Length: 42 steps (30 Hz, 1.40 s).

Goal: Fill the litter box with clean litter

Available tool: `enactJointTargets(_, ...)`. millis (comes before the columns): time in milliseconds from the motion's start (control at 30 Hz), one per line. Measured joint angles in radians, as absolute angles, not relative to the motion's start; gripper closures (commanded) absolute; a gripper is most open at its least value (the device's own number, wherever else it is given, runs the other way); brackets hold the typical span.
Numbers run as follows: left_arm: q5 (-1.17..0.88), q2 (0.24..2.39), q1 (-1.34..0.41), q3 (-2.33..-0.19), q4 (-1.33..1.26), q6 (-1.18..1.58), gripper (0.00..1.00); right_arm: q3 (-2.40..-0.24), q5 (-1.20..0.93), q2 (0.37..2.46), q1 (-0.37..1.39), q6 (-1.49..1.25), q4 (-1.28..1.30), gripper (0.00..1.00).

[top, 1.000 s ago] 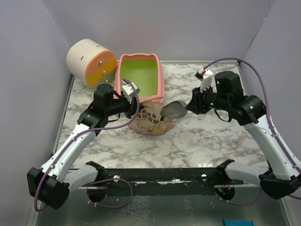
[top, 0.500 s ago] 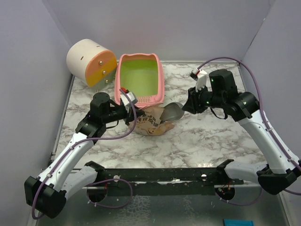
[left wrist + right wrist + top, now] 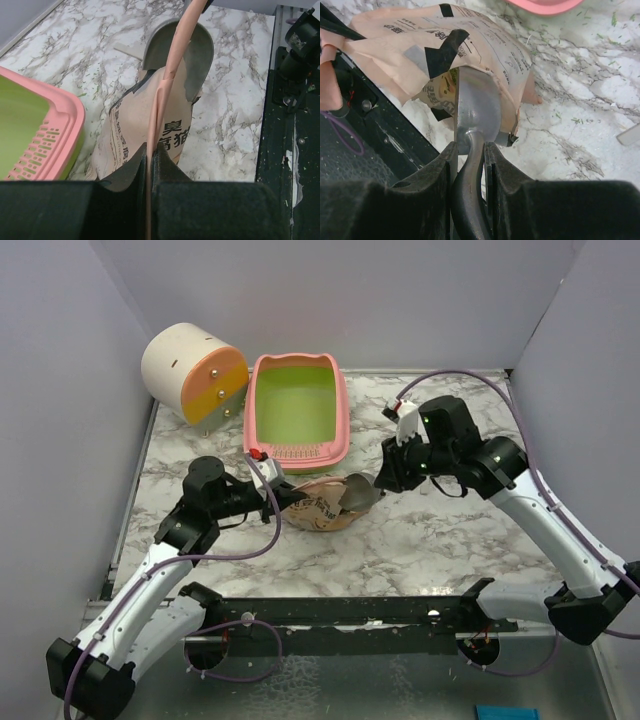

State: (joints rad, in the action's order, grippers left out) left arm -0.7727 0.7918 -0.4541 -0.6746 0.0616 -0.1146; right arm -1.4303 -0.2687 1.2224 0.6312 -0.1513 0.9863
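Observation:
The pink litter box (image 3: 341, 420) with a lime-green inside stands at the back, and its inside looks bare. Its slotted corner shows in the left wrist view (image 3: 70, 107). A tan printed pouch (image 3: 318, 508) lies just in front of it. My left gripper (image 3: 275, 486) is shut on the pouch's top edge (image 3: 165, 90) and holds the mouth open. My right gripper (image 3: 386, 476) is shut on the handle of a grey metal scoop (image 3: 475, 107). The scoop's bowl (image 3: 358, 492) sits in the pouch's mouth (image 3: 435, 60). No clean litter is visible; the pouch's inside is hidden.
A cream-and-orange cylinder (image 3: 193, 373) lies at the back left, beside the box. A black rail (image 3: 330, 615) runs along the near edge. A small white strip (image 3: 629, 135) lies on the marble to the right of the pouch. Grey walls close in the left, back and right.
My left gripper has pulled back toward the near edge, drawing the pouch's edge with it. My right gripper has moved left and pushed the scoop's bowl into the pouch's mouth.

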Motion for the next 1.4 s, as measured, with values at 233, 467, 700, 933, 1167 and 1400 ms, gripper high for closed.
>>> enactJointTargets(233, -0.773, 0.778, -0.461, -0.670, 0.083, -0.128, 1.00, -1.367, -0.168, 1.266, 0.663, -0.205, 0.952, 0.99)
enactJointTargets(467, -0.753, 0.765, -0.463, -0.652, 0.092, -0.141, 0.99, -1.375, -0.076, 1.290, 0.698, -0.240, 0.949, 0.99)
enactJointTargets(700, -0.749, 0.734, -0.463, -0.655, 0.108, -0.135, 0.97, -1.401, 0.003, 1.307, 0.761, -0.260, 0.951, 0.99)
enactJointTargets(933, -0.753, 0.772, -0.462, -0.679, 0.099, -0.112, 0.97, -1.427, 0.075, 1.373, 0.809, -0.268, 0.936, 0.99)
enactJointTargets(1167, -0.754, 0.803, -0.462, -0.692, 0.082, -0.099, 0.97, -1.405, 0.085, 1.395, 0.819, -0.275, 0.884, 0.99)
enactJointTargets(1400, -0.753, 0.815, -0.463, -0.696, 0.073, -0.087, 0.97, -1.388, 0.076, 1.437, 0.823, -0.276, 0.824, 0.99)
